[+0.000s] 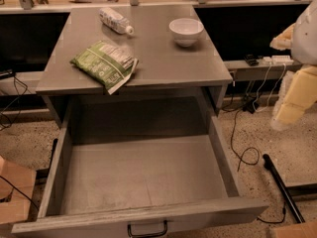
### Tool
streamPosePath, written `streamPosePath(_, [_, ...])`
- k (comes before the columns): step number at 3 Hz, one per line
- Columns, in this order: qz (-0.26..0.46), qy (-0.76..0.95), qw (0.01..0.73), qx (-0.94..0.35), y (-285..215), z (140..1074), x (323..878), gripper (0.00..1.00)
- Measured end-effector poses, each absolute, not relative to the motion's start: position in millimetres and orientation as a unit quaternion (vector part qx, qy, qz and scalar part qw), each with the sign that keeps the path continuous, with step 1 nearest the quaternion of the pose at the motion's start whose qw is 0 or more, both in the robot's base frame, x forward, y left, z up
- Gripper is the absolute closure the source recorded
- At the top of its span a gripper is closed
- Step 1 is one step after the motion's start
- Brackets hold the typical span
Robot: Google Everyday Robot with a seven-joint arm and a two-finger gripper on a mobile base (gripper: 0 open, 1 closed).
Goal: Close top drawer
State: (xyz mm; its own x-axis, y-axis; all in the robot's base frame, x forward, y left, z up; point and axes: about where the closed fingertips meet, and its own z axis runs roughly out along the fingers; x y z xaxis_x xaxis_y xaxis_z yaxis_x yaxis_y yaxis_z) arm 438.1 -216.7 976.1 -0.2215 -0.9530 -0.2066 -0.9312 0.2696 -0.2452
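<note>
The top drawer (141, 175) of the grey cabinet (158, 58) is pulled far out towards me. Its roomy grey box is empty. Its long flat front (89, 223) runs along the bottom of the view, with a small dark loop handle (147, 229) at centre. My gripper (292, 103) is at the right edge, on the pale yellow and white arm, to the right of the drawer, above the floor and apart from the drawer. No other drawer fronts show.
On the cabinet top lie a green snack bag (105, 63) overhanging the front edge, a plastic bottle (115, 21) on its side and a white bowl (186, 31). Cables (242, 150) and a black bar (282, 187) lie on the floor at right. A wooden object (15, 195) stands at left.
</note>
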Motion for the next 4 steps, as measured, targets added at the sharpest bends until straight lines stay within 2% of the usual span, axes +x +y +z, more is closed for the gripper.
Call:
streamPosePath(1, [-0.034,0.781,0.159,-0.603,-217,976,438,0.0])
streamPosePath(2, [-0.035,0.78,0.16,-0.604,-216,977,438,0.09])
streamPosePath(3, [-0.029,0.763,0.14,-0.63,-207,966,423,0.4])
streamPosePath(4, [-0.007,0.757,0.106,-0.644,-209,943,399,0.64])
